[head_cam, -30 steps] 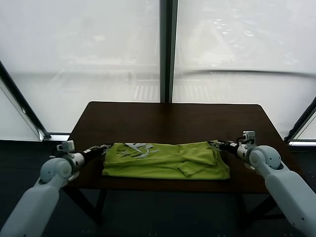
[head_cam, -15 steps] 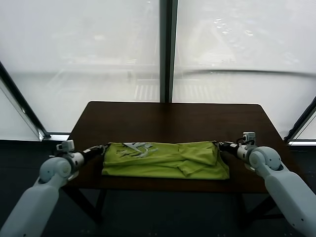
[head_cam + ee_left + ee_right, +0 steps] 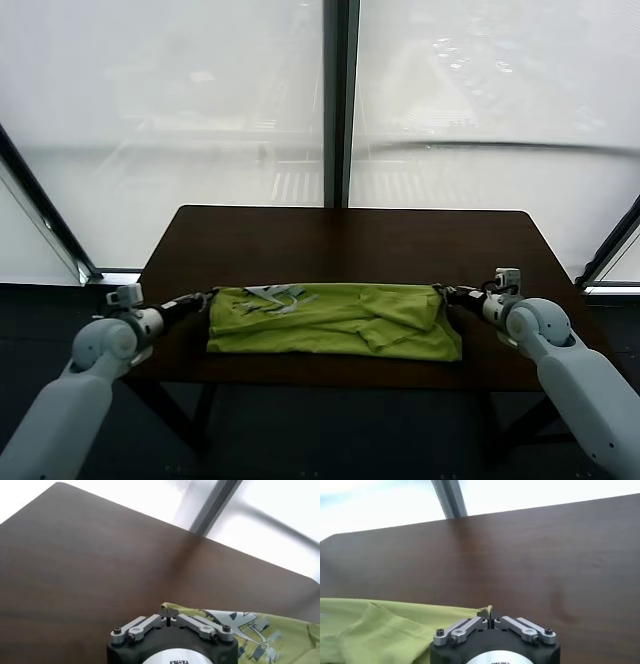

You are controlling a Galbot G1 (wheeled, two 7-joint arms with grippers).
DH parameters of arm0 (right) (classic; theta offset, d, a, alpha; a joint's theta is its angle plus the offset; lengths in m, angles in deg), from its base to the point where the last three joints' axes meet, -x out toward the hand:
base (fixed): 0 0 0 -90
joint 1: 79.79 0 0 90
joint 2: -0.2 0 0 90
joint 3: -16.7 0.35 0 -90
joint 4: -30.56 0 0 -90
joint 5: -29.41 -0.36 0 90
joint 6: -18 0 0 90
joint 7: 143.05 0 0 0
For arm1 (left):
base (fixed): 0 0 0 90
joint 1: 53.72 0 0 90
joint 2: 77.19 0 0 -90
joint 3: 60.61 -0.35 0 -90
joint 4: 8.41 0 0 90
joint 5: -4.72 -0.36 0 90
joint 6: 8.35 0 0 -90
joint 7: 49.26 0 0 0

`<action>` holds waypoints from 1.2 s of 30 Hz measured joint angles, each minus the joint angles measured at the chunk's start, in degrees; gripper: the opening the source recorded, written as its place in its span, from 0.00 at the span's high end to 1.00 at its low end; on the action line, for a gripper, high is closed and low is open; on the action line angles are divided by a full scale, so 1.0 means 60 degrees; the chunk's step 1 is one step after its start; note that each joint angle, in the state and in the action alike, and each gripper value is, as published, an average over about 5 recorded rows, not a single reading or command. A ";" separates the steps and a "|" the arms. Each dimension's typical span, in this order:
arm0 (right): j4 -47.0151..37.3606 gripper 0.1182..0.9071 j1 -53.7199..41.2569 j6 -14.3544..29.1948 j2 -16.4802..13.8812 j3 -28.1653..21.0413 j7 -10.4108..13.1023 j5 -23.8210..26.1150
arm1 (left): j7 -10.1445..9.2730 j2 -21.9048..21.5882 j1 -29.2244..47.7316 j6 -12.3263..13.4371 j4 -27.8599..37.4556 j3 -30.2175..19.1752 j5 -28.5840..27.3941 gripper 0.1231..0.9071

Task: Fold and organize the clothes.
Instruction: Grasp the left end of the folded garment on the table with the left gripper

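Since a second ago, shirt (image 3: 335,322) has kept about the same spread on the surface (image 3: 350,240). Left pincer (image 3: 169,617) is clenched on its left corner — right pincer (image 3: 490,616) on its right corner, fabric pinched between closed jaws.

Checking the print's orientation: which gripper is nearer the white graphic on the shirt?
Left. The left gripper pinches the T-shirt corner beside the white graphic; the right gripper pinches the opposite, plain end.
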 joint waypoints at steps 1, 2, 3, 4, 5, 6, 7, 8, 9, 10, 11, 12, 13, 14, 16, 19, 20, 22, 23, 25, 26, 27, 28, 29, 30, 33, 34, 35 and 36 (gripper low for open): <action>0.0059 0.49 0.0027 0.0094 -0.0047 0.0021 -0.0014 -0.0004 | -0.0033 -0.0020 -0.0002 0.0010 -0.0045 0.0019 0.0003 0.79; 0.0133 0.42 0.0059 0.0210 -0.0104 0.0040 -0.0016 0.0003 | -0.0081 -0.0045 -0.0004 0.0019 -0.0091 0.0041 0.0013 0.72; 0.0217 0.33 0.0098 0.0355 -0.0169 0.0054 -0.0013 0.0035 | -0.0148 -0.0074 -0.0005 0.0024 -0.0140 0.0065 0.0026 0.65; 0.0314 0.25 0.0146 0.0539 -0.0244 0.0067 -0.0020 0.0086 | -0.0233 -0.0111 -0.0005 0.0021 -0.0193 0.0087 0.0052 0.55; 0.0426 0.19 0.0206 0.0763 -0.0332 0.0081 -0.0041 0.0149 | -0.0321 -0.0157 -0.0004 0.0006 -0.0245 0.0109 0.0093 0.48; 0.0562 0.12 0.0287 0.1043 -0.0439 0.0102 -0.0084 0.0238 | -0.0407 -0.0210 -0.0003 -0.0019 -0.0299 0.0127 0.0150 0.41; 0.0710 0.07 0.0387 0.1365 -0.0559 0.0132 -0.0146 0.0339 | -0.0491 -0.0273 -0.0009 -0.0056 -0.0349 0.0138 0.0239 0.31; 0.0870 0.04 0.0510 0.1742 -0.0691 0.0173 -0.0219 0.0438 | -0.0574 -0.0351 -0.0024 -0.0112 -0.0401 0.0138 0.0377 0.24; 0.1042 0.02 0.0659 0.2178 -0.0833 0.0225 -0.0303 0.0530 | -0.0646 -0.0455 -0.0047 -0.0190 -0.0451 0.0125 0.0568 0.18; 0.1220 0.01 0.0839 0.2683 -0.0979 0.0290 -0.0396 0.0614 | -0.0689 -0.0587 -0.0082 -0.0272 -0.0506 0.0097 0.0815 0.11; 0.1389 0.01 0.1040 0.3239 -0.1118 0.0363 -0.0495 0.0673 | -0.0709 -0.0751 -0.0122 -0.0350 -0.0559 0.0053 0.1108 0.06; 0.1554 0.00 0.1266 0.3844 -0.1245 0.0449 -0.0603 0.0708 | -0.0682 -0.0953 -0.0159 -0.0435 -0.0605 -0.0008 0.1440 0.04; 0.1712 0.00 0.1511 0.4458 -0.1353 0.0551 -0.0710 0.0728 | -0.0603 -0.1181 -0.0188 -0.0524 -0.0636 -0.0081 0.1783 0.02; 0.1862 0.00 0.1783 0.5065 -0.1435 0.0676 -0.0811 0.0740 | -0.0476 -0.1423 -0.0205 -0.0630 -0.0650 -0.0167 0.2130 0.01; 0.2153 0.00 0.2373 0.6132 -0.1517 0.0996 -0.0986 0.0742 | -0.0144 -0.1926 -0.0210 -0.0906 -0.0610 -0.0368 0.2787 0.00; 0.2603 0.00 0.3333 0.7181 -0.1524 0.1676 -0.1199 0.0729 | 0.0373 -0.2604 -0.0209 -0.1176 -0.0466 -0.0627 0.3597 0.00; 0.2748 0.00 0.3642 0.7389 -0.1510 0.1934 -0.1259 0.0728 | 0.0536 -0.2783 -0.0220 -0.1186 -0.0422 -0.0684 0.3775 0.00; 0.3039 0.00 0.4256 0.7677 -0.1451 0.2476 -0.1340 0.0722 | 0.0826 -0.3048 -0.0242 -0.1186 -0.0362 -0.0780 0.3953 0.00; 0.3177 0.00 0.4541 0.7778 -0.1409 0.2732 -0.1366 0.0719 | 0.0944 -0.3131 -0.0252 -0.1186 -0.0349 -0.0827 0.3949 0.00; 0.3456 0.00 0.5091 0.7933 -0.1308 0.3221 -0.1401 0.0710 | 0.1110 -0.3228 -0.0241 -0.1187 -0.0325 -0.0940 0.3845 0.00; 0.3586 0.00 0.5339 0.7990 -0.1259 0.3439 -0.1411 0.0703 | 0.1167 -0.3253 -0.0220 -0.1186 -0.0308 -0.0998 0.3754 0.00; 0.3712 0.00 0.5574 0.8039 -0.1211 0.3642 -0.1419 0.0694 | 0.1213 -0.3273 -0.0193 -0.1187 -0.0285 -0.1058 0.3654 0.00; 0.3827 0.00 0.5792 0.8079 -0.1169 0.3832 -0.1423 0.0684 | 0.1254 -0.3289 -0.0159 -0.1186 -0.0253 -0.1123 0.3541 0.00; 0.3932 0.00 0.5997 0.8111 -0.1130 0.4009 -0.1424 0.0673 | 0.1290 -0.3304 -0.0129 -0.1186 -0.0218 -0.1188 0.3432 0.00; 0.4029 0.00 0.6178 0.8135 -0.1093 0.4165 -0.1423 0.0663 | 0.1326 -0.3321 -0.0105 -0.1186 -0.0185 -0.1251 0.3338 0.00; 0.4249 0.00 0.6594 0.8178 -0.1011 0.4534 -0.1420 0.0644 | 0.1426 -0.3371 -0.0069 -0.1185 -0.0126 -0.1437 0.3130 0.00; 0.4303 0.00 0.6696 0.8187 -0.0992 0.4626 -0.1418 0.0643 | 0.1457 -0.3387 -0.0061 -0.1185 -0.0119 -0.1499 0.3079 0.00; 0.4348 0.00 0.6783 0.8196 -0.0976 0.4704 -0.1418 0.0644 | 0.1481 -0.3399 -0.0049 -0.1184 -0.0112 -0.1562 0.3035 0.00; 0.4387 0.00 0.6858 0.8203 -0.0963 0.4770 -0.1417 0.0645 | 0.1502 -0.3407 -0.0031 -0.1183 -0.0102 -0.1625 0.3001 0.00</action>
